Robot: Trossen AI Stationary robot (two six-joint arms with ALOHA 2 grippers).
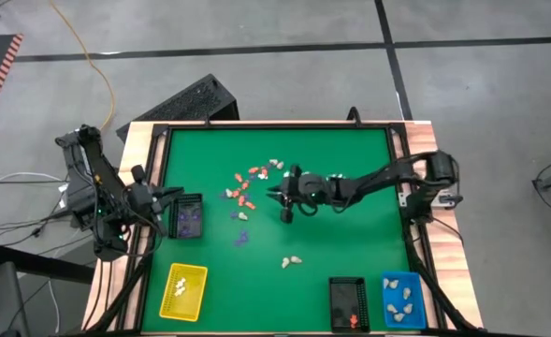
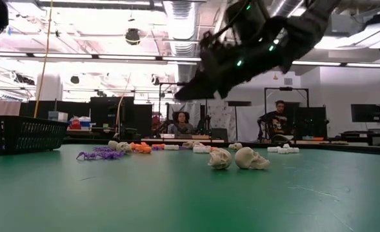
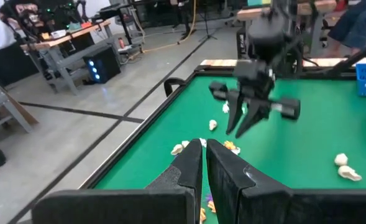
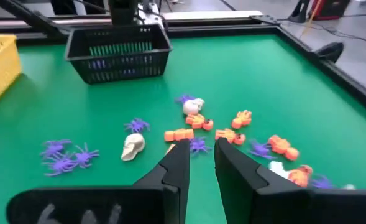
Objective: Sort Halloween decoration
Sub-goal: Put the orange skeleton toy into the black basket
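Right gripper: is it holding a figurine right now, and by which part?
Nothing is held. The right gripper hangs over the scattered figurines with its fingers apart and an empty gap. The left gripper, by the black tray, is shut and empty.

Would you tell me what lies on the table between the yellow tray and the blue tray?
In the high view, the black tray sits between the yellow tray and the blue tray, close beside the blue one; two skulls also lie on the green mat, a bit farther back.
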